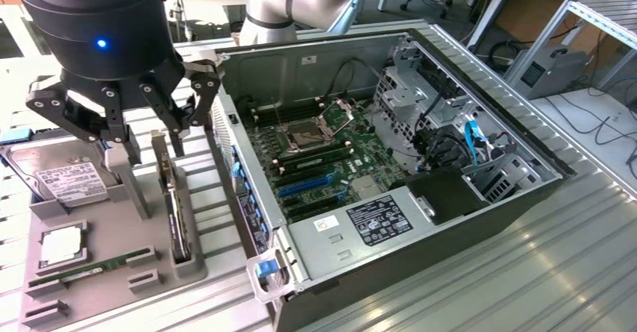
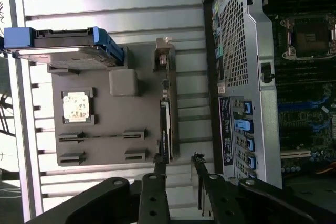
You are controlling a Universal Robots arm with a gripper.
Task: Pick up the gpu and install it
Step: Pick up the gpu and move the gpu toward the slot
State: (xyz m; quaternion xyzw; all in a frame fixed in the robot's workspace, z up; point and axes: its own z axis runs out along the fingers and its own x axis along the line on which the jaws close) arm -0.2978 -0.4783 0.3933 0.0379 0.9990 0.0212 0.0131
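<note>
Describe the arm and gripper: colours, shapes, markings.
The arm is built of round silver-grey tube segments. The gripper has a fat black cylindrical body with one small blue light glowing on its side. Its fingers are black jointed link bars with round pivot holes, narrowing to slim tips.
</note>
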